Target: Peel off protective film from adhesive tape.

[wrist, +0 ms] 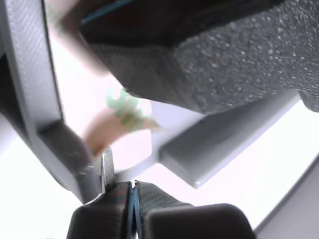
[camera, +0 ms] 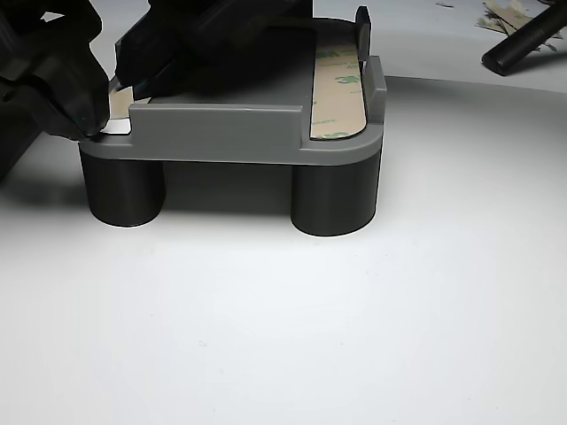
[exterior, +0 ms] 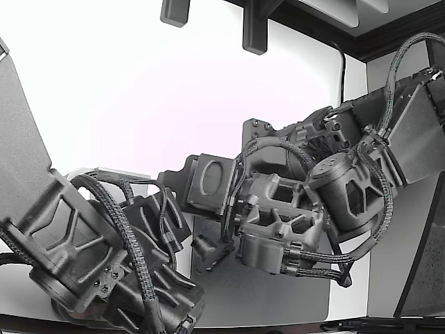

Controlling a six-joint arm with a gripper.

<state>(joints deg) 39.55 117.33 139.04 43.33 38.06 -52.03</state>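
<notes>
White tabletop under everything, washed out bright; my gripper sits at the other view's left corner of the grey fixture, tips pinched narrow on the beige film edge there; wrist view shows a blurred beige strip with green print just beyond my fingers; fixture stands on dark round legs; second tape strip lies flat along its right side.

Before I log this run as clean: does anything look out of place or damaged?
Mostly tidy. The grey fixture sits level with a tan film strip lying flat on it. The one oddity is some crumpled peeled film beside a black rod behind it, likely scraps. The gripper area is dark but can be made out.
</notes>
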